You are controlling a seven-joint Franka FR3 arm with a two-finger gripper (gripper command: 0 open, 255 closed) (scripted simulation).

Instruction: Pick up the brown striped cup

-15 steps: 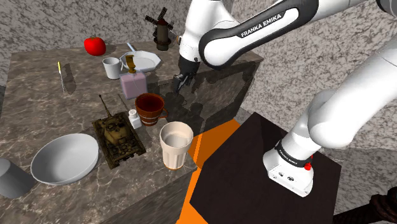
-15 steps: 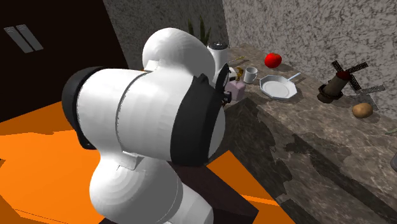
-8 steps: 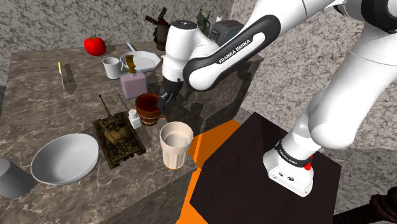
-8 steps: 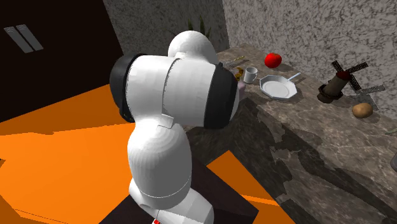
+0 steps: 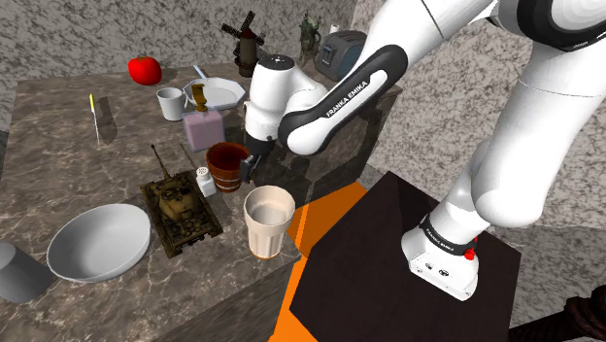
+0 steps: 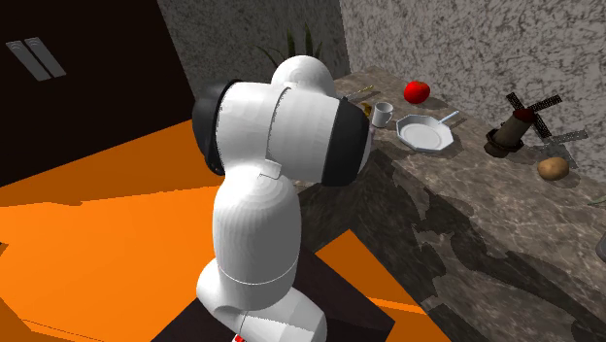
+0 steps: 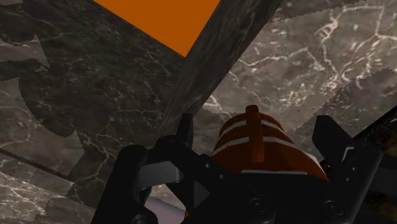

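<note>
The brown cup point(image 5: 226, 163) with white stripes stands upright on the dark marble counter point(image 5: 68, 175), between a pink box and a beige tumbler. My black gripper point(image 5: 250, 165) is low at the cup's side on the shoulder view's right, by the handle. In the wrist view the cup point(image 7: 254, 143) lies close in, handle facing the camera, between the two fingers of the gripper point(image 7: 257, 133). The fingers point(image 7: 184, 130) stand apart on either side of it, open, with a gap showing at one finger. In the second exterior view the white arm point(image 6: 282, 146) hides the cup.
Around the cup stand a small white shaker point(image 5: 205, 181), a toy tank point(image 5: 180, 209), the beige tumbler point(image 5: 268, 222) and the pink box point(image 5: 203, 129). Farther off are a white bowl point(image 5: 97, 243), white mug point(image 5: 170, 102), plate point(image 5: 220, 94), apple point(image 5: 145, 70) and windmill point(image 5: 247, 44). The counter edge drops to orange floor point(image 5: 316, 219).
The arm swung from the counter's right edge toward the shoulder view's left and came down. The gripper moved from beyond the cup to right beside it, straddling the cup.
</note>
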